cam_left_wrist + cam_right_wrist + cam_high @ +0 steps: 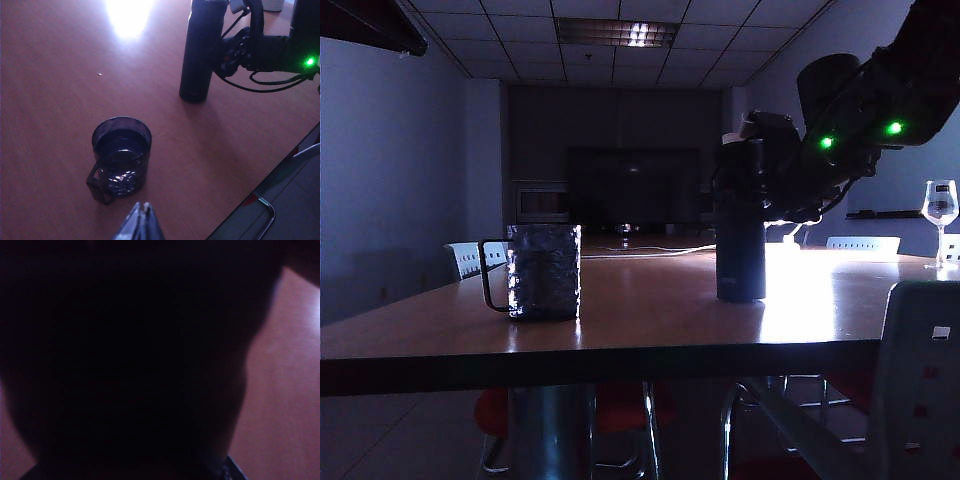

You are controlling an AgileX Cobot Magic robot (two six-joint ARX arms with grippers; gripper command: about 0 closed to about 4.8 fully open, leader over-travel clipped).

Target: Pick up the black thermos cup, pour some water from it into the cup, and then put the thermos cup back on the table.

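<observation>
Filling the right wrist view, the black thermos cup [130, 355] hides the right tool's [752, 185] grip; left tool [142, 220] closed.

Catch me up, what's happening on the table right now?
The right claw is at the upper part of the black thermos cup, which stands upright on the table; whether it grips it yet cannot be told. The right wrist view is almost all black. The glass mug sits apart to the left and seems to hold some liquid. The left claw is shut, hovering near the mug. A wine glass stands far right.
</observation>
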